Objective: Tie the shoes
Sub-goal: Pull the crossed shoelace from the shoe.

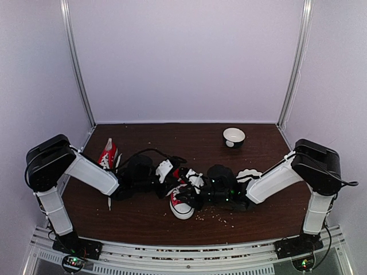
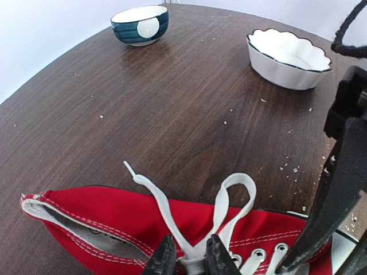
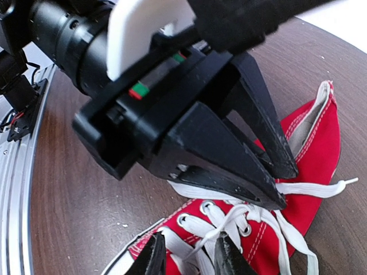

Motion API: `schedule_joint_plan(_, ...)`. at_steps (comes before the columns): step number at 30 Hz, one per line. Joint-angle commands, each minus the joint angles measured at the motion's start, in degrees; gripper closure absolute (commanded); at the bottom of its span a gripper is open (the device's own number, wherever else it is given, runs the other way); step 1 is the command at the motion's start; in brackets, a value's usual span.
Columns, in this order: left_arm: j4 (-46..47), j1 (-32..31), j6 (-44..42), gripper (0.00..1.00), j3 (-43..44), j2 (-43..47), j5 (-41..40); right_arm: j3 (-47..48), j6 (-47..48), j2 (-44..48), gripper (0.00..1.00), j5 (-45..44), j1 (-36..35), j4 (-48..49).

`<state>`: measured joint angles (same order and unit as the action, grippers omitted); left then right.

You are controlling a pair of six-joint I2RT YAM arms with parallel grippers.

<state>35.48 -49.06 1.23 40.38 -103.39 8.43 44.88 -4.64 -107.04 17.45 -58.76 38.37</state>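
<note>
One red shoe (image 1: 181, 207) with a white toe cap lies at the middle of the table, under both grippers. A second red shoe (image 1: 107, 154) stands apart at the back left. In the left wrist view my left gripper (image 2: 190, 243) is shut on the white lace where its strands cross above the red shoe (image 2: 114, 220). A lace loop (image 2: 239, 186) and a free end (image 2: 131, 169) stick out beyond the fingers. My right gripper (image 3: 189, 243) stands open over the eyelet rows of the shoe (image 3: 304, 166), a thin lace strand (image 3: 229, 226) running between its fingers. Both meet at the shoe (image 1: 186, 189).
A blue-and-white bowl (image 2: 140, 24) (image 1: 233, 137) sits at the back right. A white scalloped bowl (image 2: 288, 52) (image 1: 249, 173) stands beside the right arm. Small crumbs (image 1: 215, 215) are scattered around the shoe. The left arm's black fingers (image 3: 252, 166) fill much of the right wrist view.
</note>
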Motion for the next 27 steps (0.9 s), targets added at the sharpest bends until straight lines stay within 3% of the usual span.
schedule_joint_plan(1,0.37,0.81,0.28,0.81,-0.04,-0.41,0.24,0.74,1.03,-1.24,0.72,-2.58,-0.24,-1.35)
schedule_joint_plan(7,0.23,0.81,0.22,0.81,-0.04,-0.40,0.19,1.19,1.55,-2.03,0.74,-4.72,-0.18,-3.08)
schedule_joint_plan(12,0.29,0.79,0.26,0.81,0.03,-0.40,0.19,1.25,1.34,-1.69,0.85,-4.37,-0.15,-2.93)
schedule_joint_plan(27,0.29,0.79,0.22,0.81,0.05,-0.58,0.38,0.52,-2.37,0.17,0.90,-0.18,0.92,-1.39)
